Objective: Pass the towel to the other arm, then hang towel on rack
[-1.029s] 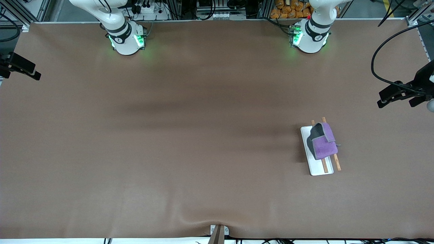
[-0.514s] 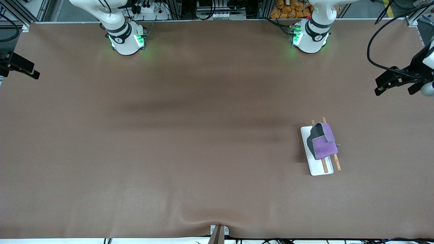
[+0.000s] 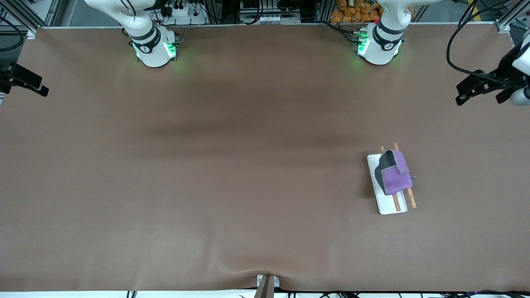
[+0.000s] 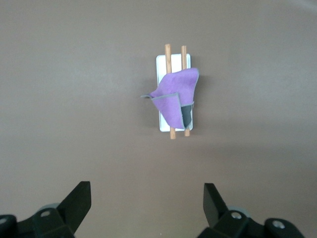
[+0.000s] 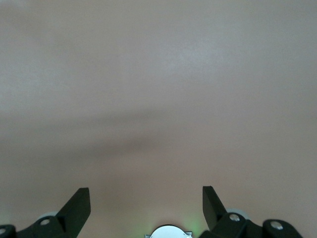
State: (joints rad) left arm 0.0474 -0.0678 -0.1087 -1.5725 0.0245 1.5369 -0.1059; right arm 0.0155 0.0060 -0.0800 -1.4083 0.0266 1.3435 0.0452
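- Right pincer (image 3: 25, 80): at the right arm's end of the brown surface (image 3: 232, 174), up over its edge. Right wrist view shows both fingers (image 5: 74, 208) spread wide, nothing between them, only bare surface below. Right arm waits.
- Right arm base (image 3: 154, 49): green lights on, at the edge of the surface farthest from the front camera.
- Left arm base (image 3: 377, 45): same edge, green lights on, toward the left arm's end.
- Rack (image 3: 391, 205): white tray base with two thin wooden rods along it, on the surface toward the left arm's end, well apart from the left pincer and nearer the front camera than the spot under it. In the left wrist view it sits ahead of the open fingers, centred between them.
- Towel (image 3: 396, 177): purple, draped over both rods at the rack's middle, one corner folded back showing the dark grey reverse and grey edging. Rod ends stick out on both sides of it. Not touching either pincer.
- Left pincer (image 3: 482, 89): over the surface edge at the left arm's end, black cable looping above it. Left wrist view (image 4: 143, 208) shows fingers wide apart, holding nothing.
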